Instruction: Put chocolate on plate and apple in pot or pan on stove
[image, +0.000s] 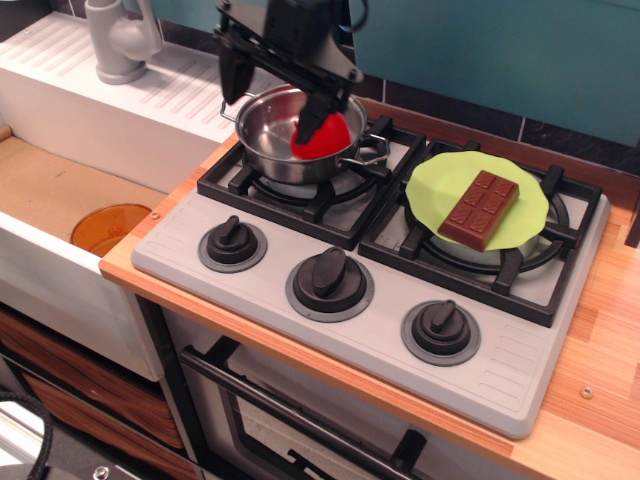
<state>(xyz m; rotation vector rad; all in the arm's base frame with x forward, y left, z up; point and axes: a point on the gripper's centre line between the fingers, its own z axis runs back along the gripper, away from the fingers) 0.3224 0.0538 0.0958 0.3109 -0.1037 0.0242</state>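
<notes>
The red apple (326, 138) lies inside the steel pot (262, 125) on the left burner of the grey stove (385, 300), against the pot's right wall. My black gripper (275, 85) hangs over the pot, open, with one finger by the pot's left rim and the other in front of the apple. It holds nothing. The brown chocolate (479, 208) lies on the lime-green plate (432, 190), which rests on the right burner.
An amber disc (108, 227) lies in the sink basin at the left. A grey tap (118, 38) stands at the back left by the ribbed drainboard. Three black knobs (329, 274) line the stove's front. The wooden counter runs along the right.
</notes>
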